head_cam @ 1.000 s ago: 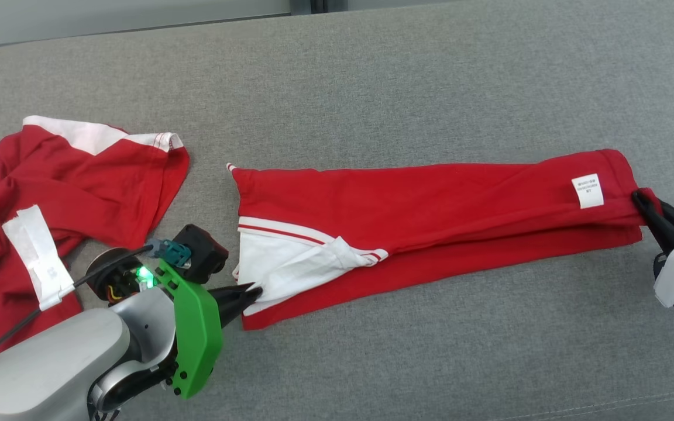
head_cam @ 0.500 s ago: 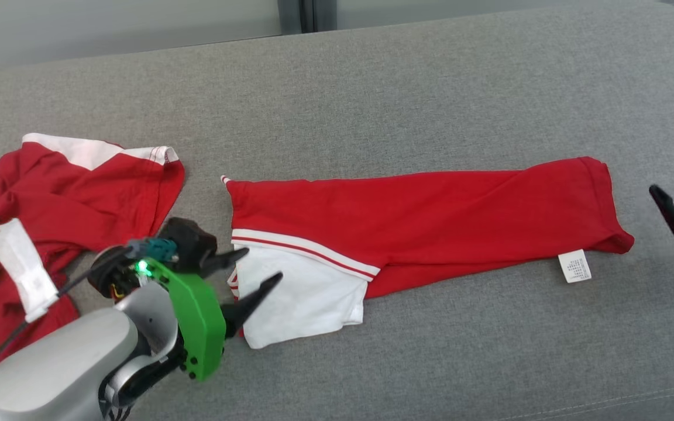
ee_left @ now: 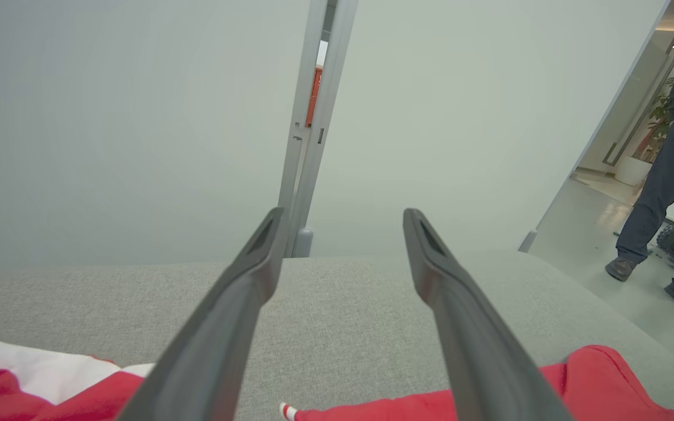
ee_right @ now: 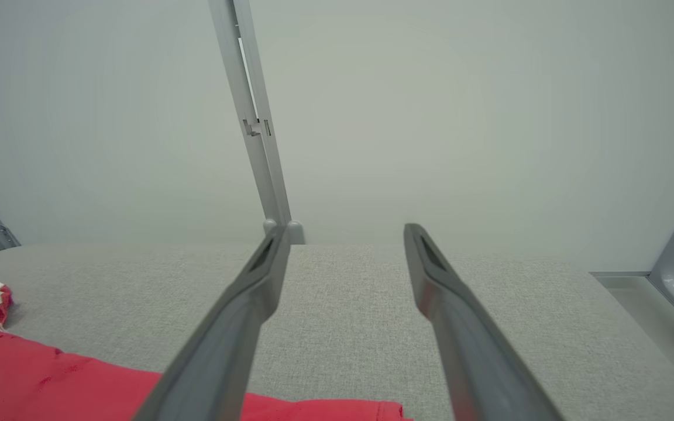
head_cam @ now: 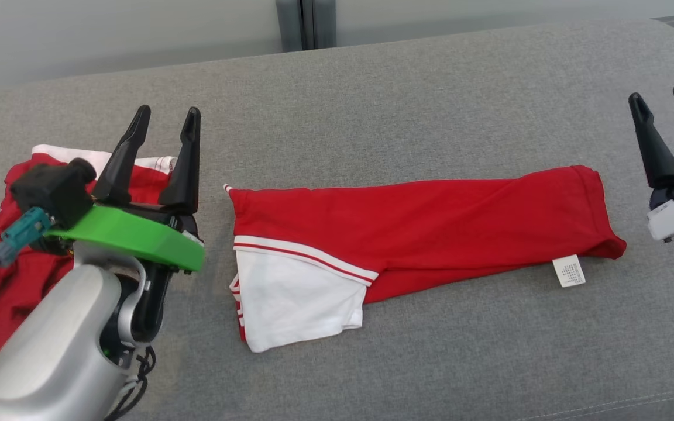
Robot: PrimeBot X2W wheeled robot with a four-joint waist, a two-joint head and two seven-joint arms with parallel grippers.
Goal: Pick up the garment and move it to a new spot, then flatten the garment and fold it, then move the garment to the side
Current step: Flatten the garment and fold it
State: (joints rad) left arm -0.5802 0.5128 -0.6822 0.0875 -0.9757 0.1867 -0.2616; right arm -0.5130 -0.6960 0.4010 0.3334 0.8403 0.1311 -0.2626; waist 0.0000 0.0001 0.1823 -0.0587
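The folded red-and-white garment (head_cam: 419,222) lies flat on the grey cushion (head_cam: 372,105), between the grippers. Left gripper (head_cam: 168,111) and right gripper (head_cam: 658,93): jaws spread, empty, clear of cloth. A second red garment (head_cam: 15,280) lies crumpled at left, partly hidden by the left arm (head_cam: 50,351). A person (ee_left: 659,193), cropped, stands beyond the cushion.

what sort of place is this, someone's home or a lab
Most likely an office or lab test area, not a home: pale partition panels joined by a metal post stand behind the grey upholstered surface, and an opening leads to a glossy corridor where a person stands.
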